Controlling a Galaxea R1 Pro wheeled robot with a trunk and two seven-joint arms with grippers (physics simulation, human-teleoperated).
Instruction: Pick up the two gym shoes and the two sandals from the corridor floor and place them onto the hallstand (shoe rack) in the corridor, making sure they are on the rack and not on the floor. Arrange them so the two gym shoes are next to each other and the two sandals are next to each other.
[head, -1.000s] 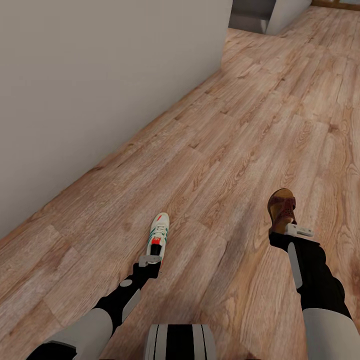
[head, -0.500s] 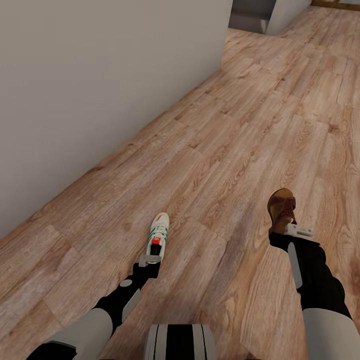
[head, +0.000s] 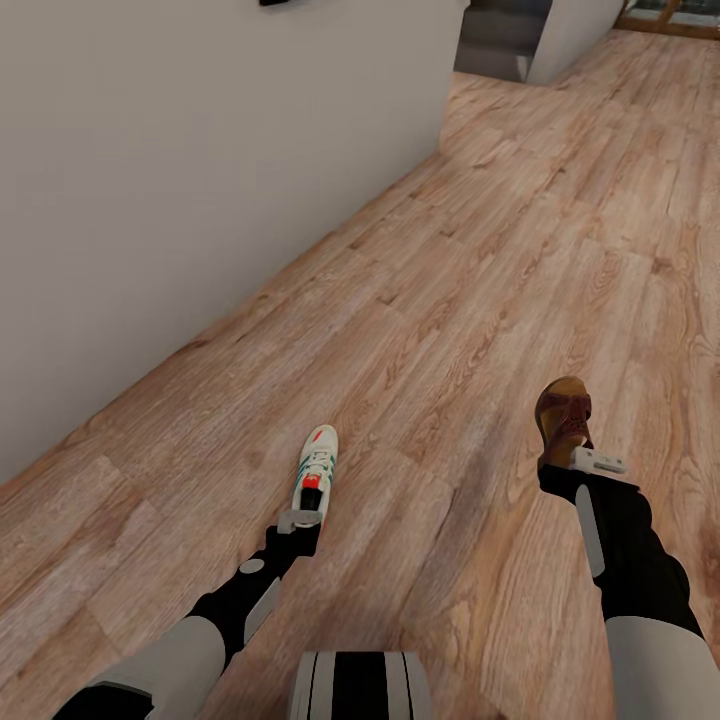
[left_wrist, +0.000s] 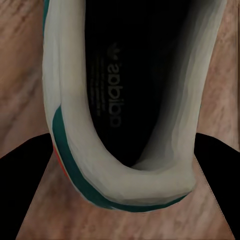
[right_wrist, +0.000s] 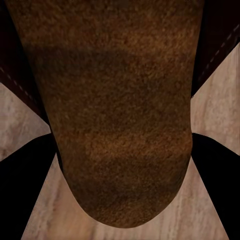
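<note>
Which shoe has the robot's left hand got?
The white gym shoe with green stripes is in the left gripper. The brown sandal is in the right gripper.

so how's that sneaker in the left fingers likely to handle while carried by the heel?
The gym shoe is held at its heel rim, so the toe may sag. The padded collar looks soft and could squash. It probably weighs little.
</note>
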